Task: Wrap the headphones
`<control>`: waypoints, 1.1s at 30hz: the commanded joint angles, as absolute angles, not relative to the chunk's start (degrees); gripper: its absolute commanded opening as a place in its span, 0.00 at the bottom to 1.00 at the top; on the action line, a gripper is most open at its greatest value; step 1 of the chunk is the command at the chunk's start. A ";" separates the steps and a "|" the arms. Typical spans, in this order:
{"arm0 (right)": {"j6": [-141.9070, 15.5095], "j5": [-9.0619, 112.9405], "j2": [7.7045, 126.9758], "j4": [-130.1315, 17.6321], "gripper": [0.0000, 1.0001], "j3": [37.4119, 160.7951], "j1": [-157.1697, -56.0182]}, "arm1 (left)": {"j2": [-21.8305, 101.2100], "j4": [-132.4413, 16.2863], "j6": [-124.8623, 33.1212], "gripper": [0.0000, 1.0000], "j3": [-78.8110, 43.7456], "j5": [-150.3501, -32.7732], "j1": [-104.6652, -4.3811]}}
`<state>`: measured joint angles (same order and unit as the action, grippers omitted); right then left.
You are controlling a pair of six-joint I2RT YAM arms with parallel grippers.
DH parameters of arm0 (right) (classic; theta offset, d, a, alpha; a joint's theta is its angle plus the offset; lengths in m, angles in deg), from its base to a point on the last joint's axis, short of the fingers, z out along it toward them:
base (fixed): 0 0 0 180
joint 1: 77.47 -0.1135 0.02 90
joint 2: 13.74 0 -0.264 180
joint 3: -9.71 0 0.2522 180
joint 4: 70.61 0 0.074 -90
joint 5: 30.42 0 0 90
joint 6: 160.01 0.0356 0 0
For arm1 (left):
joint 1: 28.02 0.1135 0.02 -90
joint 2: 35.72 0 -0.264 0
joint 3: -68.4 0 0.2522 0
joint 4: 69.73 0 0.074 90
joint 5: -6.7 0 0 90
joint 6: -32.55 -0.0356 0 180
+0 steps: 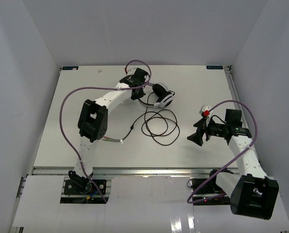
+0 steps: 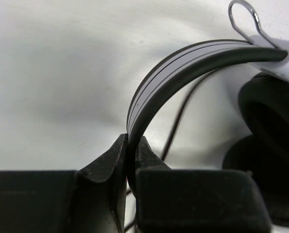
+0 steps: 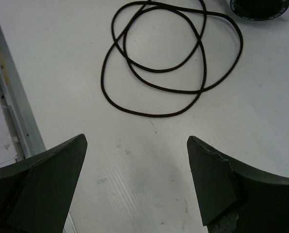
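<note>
We see the headphones (image 1: 160,95) lying on the white bench (image 1: 197,82), on the far side of their own coiled cord (image 1: 159,124). The two round ear cups (image 1: 164,99) sit side by side, white outside with black pads, just beyond the coil. The black headband (image 1: 145,97) arcs away from them to the left.

Our left hand (image 1: 137,92) is at that headband, also beyond the coil. In the left wrist view the hand (image 2: 131,145) is clamped on the headband (image 2: 183,68), with both black fingers pressed flat against the band's two faces and no gap left. From the grip the band curves up and to the right to a white bracket with a thin metal wire loop (image 2: 246,14), above the black ear pads (image 2: 275,111).

The cord (image 3: 159,63) lies slack on the bench (image 3: 261,111) in a few overlapping loops. One strand runs out from the coil's left side to the small coloured plugs (image 1: 116,141).

Our right hand (image 1: 195,134) hangs to the right of the coil, clear of it and touching nothing. Its fingers stand wide apart in the right wrist view (image 3: 135,143), with bare bench between them and the coil ahead. An ear cup (image 3: 256,7) just shows beyond the coil.

Purple cables (image 1: 66,104) loop along both arms.
</note>
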<state>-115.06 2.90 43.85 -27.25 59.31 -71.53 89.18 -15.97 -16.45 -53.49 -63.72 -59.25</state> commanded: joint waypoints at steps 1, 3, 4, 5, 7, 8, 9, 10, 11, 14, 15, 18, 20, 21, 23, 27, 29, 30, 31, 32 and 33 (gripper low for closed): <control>-123.04 2.65 46.72 -21.79 0.90 63.92 -80.59 | 67.19 -23.45 -19.69 0.00 -48.85 -63.18 -58.69; -121.94 5.99 47.81 -23.35 0.90 65.47 -85.45 | 61.64 -23.45 -19.13 0.00 -47.00 -64.55 -58.56; -120.90 7.07 48.29 -24.50 0.90 66.32 -87.35 | 60.36 -23.45 -18.98 0.00 -46.18 -65.36 -58.49; -119.76 8.01 48.85 -25.86 0.90 67.19 -89.08 | 58.79 -23.45 -18.88 0.00 -45.43 -66.21 -58.41; -117.01 8.75 50.30 -29.56 0.90 68.79 -91.14 | 55.61 -23.40 -19.01 0.00 -44.39 -67.77 -58.20; -115.25 8.59 50.79 -32.14 0.90 69.62 -91.59 | 54.25 -23.13 -19.14 0.00 -44.10 -68.40 -58.03; -113.39 8.28 51.52 -34.78 0.90 70.32 -91.83 | 52.13 -22.74 -19.33 0.00 -43.83 -68.95 -57.72; -111.66 7.67 52.35 -37.60 0.90 70.70 -91.90 | 50.29 -22.19 -19.55 0.00 -43.54 -69.16 -57.38; -109.87 6.67 52.79 -41.31 0.90 71.01 -91.94 | 49.06 -21.45 -19.73 0.00 -43.32 -69.21 -57.16; -102.49 4.07 52.49 -54.22 0.90 69.07 -91.90 | 43.64 -19.33 -20.43 0.00 -41.94 -68.78 -56.43; -97.42 3.47 51.94 -60.17 0.90 67.88 -91.94 | 42.21 -18.87 -20.61 0.00 -41.43 -68.28 -56.25; -84.09 2.41 54.13 -75.76 0.90 68.45 -92.01 | 37.98 -16.53 -20.68 0.00 -40.25 -66.81 -56.15; -71.84 5.46 56.77 -82.74 0.90 69.43 -92.21 | 35.60 -14.90 -20.09 0.00 -39.85 -65.93 -56.10; -65.81 7.03 57.89 -86.95 0.90 69.19 -92.41 | 34.70 -14.41 -19.72 0.00 -39.53 -65.61 -56.06; -61.47 7.90 59.12 -93.90 0.90 68.74 -94.16 | 33.02 -13.75 -18.83 0.00 -38.80 -65.46 -56.06; -60.44 13.24 62.00 -95.87 0.90 69.59 -100.75 | 31.18 -12.31 -17.30 0.00 -39.05 -67.00 -56.06; -59.74 14.39 64.88 -97.43 0.90 71.78 -102.58 | 31.00 -12.03 -16.25 0.00 -39.14 -68.25 -56.06; -59.82 15.95 65.86 -97.62 0.90 72.58 -102.95 | 30.82 -11.94 -15.80 0.00 -38.97 -68.79 -56.06; -59.90 16.78 67.24 -98.18 0.90 73.31 -103.11 | 30.58 -11.94 -15.55 0.00 -38.89 -69.59 -56.06; -59.98 17.41 68.08 -98.63 0.90 74.95 -103.13 | 30.32 -11.94 -15.06 0.00 -38.80 -69.99 -56.06; -60.48 18.15 69.03 -98.19 0.90 75.89 -103.13 | 30.10 -11.83 -14.74 0.00 -38.75 -70.51 -56.06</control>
